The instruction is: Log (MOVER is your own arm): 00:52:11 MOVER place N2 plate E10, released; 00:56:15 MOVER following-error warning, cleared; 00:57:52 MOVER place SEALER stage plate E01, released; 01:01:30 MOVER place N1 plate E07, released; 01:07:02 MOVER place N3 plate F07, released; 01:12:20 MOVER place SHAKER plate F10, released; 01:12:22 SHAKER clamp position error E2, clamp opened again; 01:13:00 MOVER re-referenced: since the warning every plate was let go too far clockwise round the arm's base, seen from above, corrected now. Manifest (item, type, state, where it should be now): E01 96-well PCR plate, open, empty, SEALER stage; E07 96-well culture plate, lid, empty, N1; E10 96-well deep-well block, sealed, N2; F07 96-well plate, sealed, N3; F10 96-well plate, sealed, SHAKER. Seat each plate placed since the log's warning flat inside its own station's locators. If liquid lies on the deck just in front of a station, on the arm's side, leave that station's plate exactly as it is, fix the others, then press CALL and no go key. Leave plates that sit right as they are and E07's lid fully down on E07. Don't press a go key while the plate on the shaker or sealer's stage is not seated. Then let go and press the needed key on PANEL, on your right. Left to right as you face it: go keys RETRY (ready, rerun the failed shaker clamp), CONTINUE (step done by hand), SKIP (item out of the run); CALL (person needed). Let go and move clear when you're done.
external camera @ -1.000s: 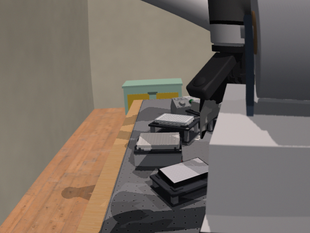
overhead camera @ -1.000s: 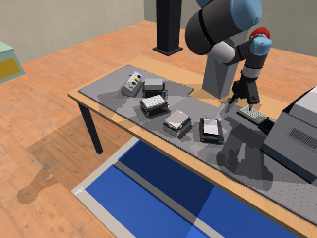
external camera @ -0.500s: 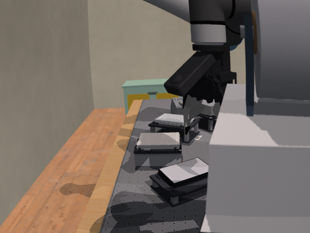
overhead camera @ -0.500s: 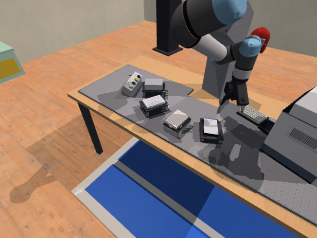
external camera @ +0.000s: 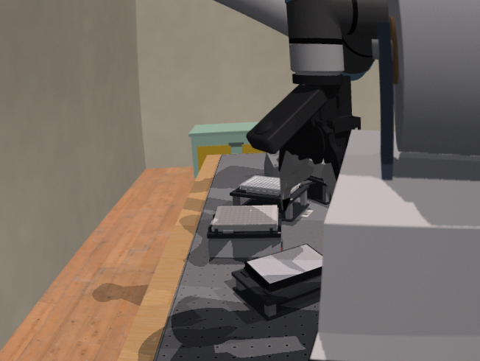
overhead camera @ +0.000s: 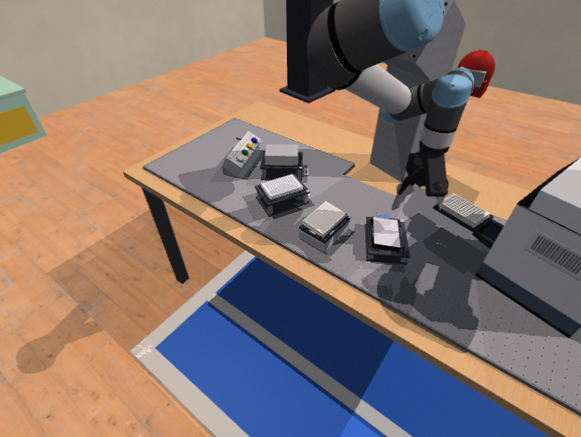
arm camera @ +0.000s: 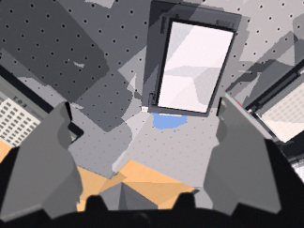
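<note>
My gripper (overhead camera: pixel 418 199) is open and empty. It hovers above the deck between the sealer stage and the nest that holds a sealed plate. That sealed plate (overhead camera: pixel 386 232) lies skewed on its black nest and looks tilted in the exterior view (external camera: pixel 285 267). The wrist view shows it (arm camera: pixel 194 67) offset on the nest, with a small blue puddle (arm camera: pixel 169 122) on the deck just in front of it, between my open fingers. An open PCR plate (overhead camera: pixel 463 209) lies on the sealer stage. A sealed plate (overhead camera: pixel 324 218) sits askew on the shaker. A lidded plate (overhead camera: pixel 282 186) and a deep-well block (overhead camera: pixel 281 154) stand further left.
The key panel (overhead camera: pixel 241 154) with coloured buttons stands at the deck's far left. The large grey sealer housing (overhead camera: pixel 540 243) fills the right side, close to my wrist. The arm's pedestal stands behind the deck.
</note>
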Tool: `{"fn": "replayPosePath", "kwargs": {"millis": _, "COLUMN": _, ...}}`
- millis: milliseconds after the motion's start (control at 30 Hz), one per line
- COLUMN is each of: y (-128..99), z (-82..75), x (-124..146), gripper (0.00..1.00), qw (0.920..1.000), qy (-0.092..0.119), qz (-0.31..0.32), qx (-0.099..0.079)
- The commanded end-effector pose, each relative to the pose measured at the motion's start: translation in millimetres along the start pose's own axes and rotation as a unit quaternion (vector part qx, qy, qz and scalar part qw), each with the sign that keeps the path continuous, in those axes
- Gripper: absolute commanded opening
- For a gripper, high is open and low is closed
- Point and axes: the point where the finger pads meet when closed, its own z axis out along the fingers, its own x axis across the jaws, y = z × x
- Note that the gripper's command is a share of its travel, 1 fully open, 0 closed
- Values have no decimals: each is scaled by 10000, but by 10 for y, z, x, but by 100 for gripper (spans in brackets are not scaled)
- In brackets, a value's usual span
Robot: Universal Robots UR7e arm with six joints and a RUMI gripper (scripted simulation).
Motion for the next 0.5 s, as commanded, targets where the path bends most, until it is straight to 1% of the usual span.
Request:
{"fn": "replayPosePath", "kwargs": {"millis": 0, "y": 6, "z": -2, "x": 226, "gripper": 82, "qw": 9990, "qy": -5, "qz": 451, "qx": 4}}
{"fn": "replayPosePath", "kwargs": {"millis": 267, "y": 24, "z": -2, "x": 626, "gripper": 82, "qw": 9922, "qy": -5, "qz": 1248, "qx": 3}}
{"fn": "replayPosePath", "kwargs": {"millis": 333, "y": 24, "z": -2, "x": 626, "gripper": 82, "qw": 9922, "qy": -5, "qz": 1248, "qx": 3}}
{"fn": "replayPosePath", "kwargs": {"millis": 467, "y": 32, "z": -1, "x": 826, "gripper": 82, "qw": 9865, "qy": -5, "qz": 1635, "qx": 3}}
